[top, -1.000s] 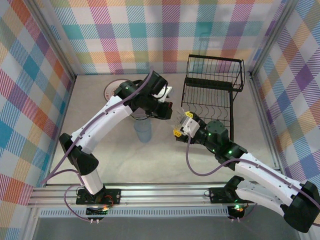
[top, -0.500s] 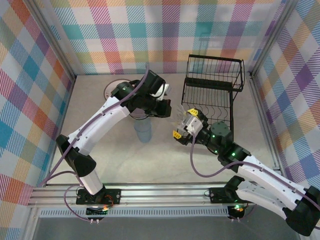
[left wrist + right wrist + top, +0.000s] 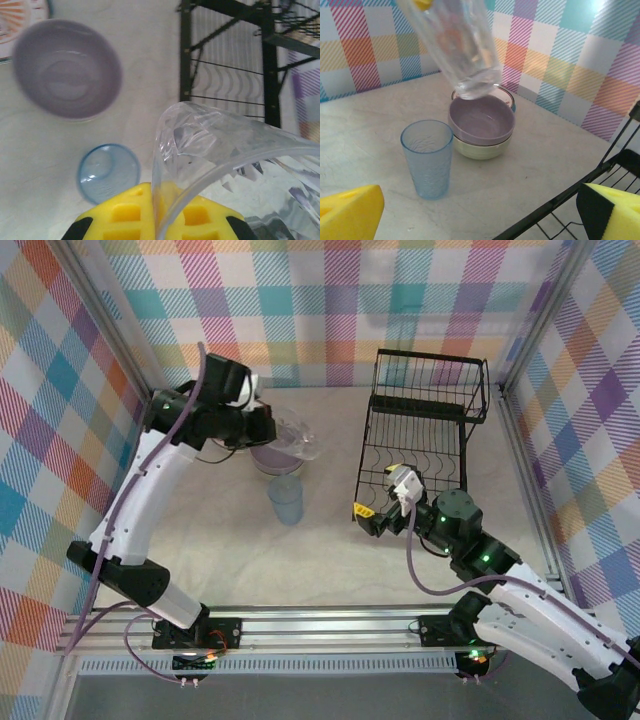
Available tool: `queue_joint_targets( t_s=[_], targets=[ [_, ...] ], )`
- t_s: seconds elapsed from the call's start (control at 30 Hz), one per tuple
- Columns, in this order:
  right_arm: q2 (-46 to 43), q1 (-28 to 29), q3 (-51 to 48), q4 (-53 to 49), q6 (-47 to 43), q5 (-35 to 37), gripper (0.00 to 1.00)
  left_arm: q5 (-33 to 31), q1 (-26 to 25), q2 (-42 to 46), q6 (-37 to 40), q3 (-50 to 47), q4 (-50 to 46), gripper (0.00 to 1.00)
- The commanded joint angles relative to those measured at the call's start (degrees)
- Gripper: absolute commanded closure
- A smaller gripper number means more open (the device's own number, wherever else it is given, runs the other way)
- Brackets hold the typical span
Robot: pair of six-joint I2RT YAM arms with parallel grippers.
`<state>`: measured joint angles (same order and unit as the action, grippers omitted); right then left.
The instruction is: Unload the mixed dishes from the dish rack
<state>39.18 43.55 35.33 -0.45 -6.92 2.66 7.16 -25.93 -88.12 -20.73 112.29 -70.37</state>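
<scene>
The left end effector (image 3: 167, 212), clamped on the clear glass (image 3: 225, 145), should set it upright beside the blue tumbler (image 3: 108, 172).

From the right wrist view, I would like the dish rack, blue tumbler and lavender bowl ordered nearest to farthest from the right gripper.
1. dish rack, lower right, nearest.
2. blue tumbler, left of centre.
3. lavender bowl, centre, behind the tumbler, nested in the pale green bowl.

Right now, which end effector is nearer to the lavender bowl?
Left. The left end effector holds a clear glass above the lavender bowl; the right end effector sits open by the near corner of the dish rack.
</scene>
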Motion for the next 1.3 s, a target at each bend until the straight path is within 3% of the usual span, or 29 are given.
queue_joint_targets(
  t_s=[0.0, 0.17, 0.67, 1.27],
  targets=[
    [-2.0, 0.3, 1.9, -3.4, 9.7, 2.6, 0.01, -5.3, 0.7, 2.9, 4.9, -0.1, -6.7, 1.0],
    [-1.9, 0.2, 3.6, -8.0, 14.6, 1.6, 0.01, -7.7, 0.6, 2.9, 7.2, -3.4, -8.2, 1.0],
    [-2.3, 0.2, 3.9, -13.1, 24.1, -2.1, 0.01, -5.1, 0.6, 0.6, 7.5, -9.6, -5.0, 1.0],
    [-0.2, 0.2, 4.8, -16.1, 27.4, 2.5, 0.01, -5.4, -0.3, -0.8, 7.4, -15.3, -1.1, 1.0]
  ],
)
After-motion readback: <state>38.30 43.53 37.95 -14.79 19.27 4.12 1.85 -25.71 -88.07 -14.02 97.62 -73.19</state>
